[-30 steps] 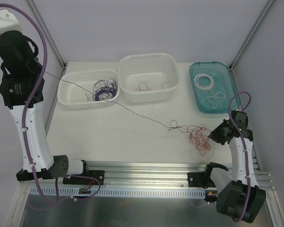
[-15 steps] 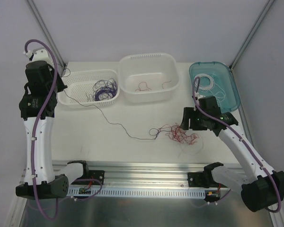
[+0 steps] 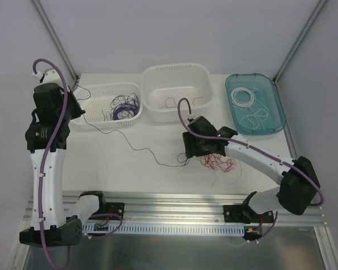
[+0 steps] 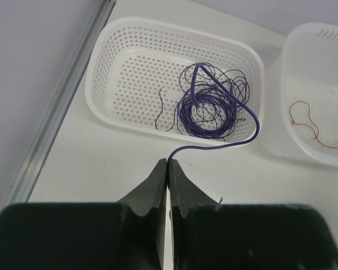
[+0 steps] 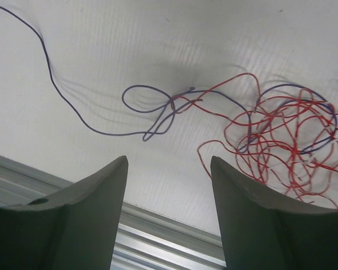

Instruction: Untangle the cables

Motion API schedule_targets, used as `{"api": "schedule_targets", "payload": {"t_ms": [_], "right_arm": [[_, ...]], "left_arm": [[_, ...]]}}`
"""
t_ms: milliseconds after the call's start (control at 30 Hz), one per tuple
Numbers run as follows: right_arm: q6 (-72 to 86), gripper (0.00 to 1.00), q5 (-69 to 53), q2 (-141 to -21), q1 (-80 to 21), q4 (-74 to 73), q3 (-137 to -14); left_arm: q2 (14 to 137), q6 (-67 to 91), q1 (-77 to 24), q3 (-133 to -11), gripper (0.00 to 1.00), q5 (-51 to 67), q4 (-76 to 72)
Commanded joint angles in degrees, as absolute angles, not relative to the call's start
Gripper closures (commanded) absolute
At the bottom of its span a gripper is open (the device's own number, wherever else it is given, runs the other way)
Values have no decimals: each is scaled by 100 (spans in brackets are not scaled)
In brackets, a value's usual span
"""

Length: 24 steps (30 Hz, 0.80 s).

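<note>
My left pincer (image 4: 167,163) is pinched tight on one purple cable (image 4: 214,145) just outside the near rim of the perforated basket (image 4: 93,95). My right pincer (image 5: 169,160) hangs with its jaws wide and nothing between them, over the table (image 3: 112,169) beside the tangle (image 5: 281,140). Three containers line the far edge: the basket with one purple coil (image 4: 208,107), a white tub (image 3: 174,66) with two red strands (image 3: 170,103), and a teal tray (image 3: 253,77) with white wires (image 3: 242,98); the tangle mixes red with purple, and one purple strand (image 5: 62,95) trails from it toward my left arm.
</note>
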<state>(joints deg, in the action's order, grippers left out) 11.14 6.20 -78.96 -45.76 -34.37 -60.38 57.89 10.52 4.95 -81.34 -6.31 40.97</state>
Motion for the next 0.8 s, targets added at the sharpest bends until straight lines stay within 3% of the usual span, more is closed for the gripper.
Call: {"api": "schedule_targets", "payload": {"t_ms": [0,167,367,467,567,600,767], "right_arm": [[2126,37,1133,-8199,-4834,-3024,-6267],[2680,43,1510,-8815,-5045,-3040,-6477],[3120,59,1994,-9316,-5063,-3164,-6530],[3199,72,2283,-9369,-5063,-3348,-6504],[3068,96,2775,-9203,-5045,-3689,-6407],[2980,99,2925,-8985,-5010,-3813,-6329],[2200,99,3314,-7877,-4135,-4288,-5802]], "left_arm": [[5678,1186,510,-8033,100,-519,3955],[5643,1204,475,-8033,100,-527,3972],[5695,1099,308,-8138,100,-791,4025],[5748,1029,185,-8235,100,-1001,4060],[5809,967,149,-8340,100,-1230,4122],[5836,941,149,-8367,100,-1300,4131],[6090,625,167,-8656,100,-2125,4201]]}}
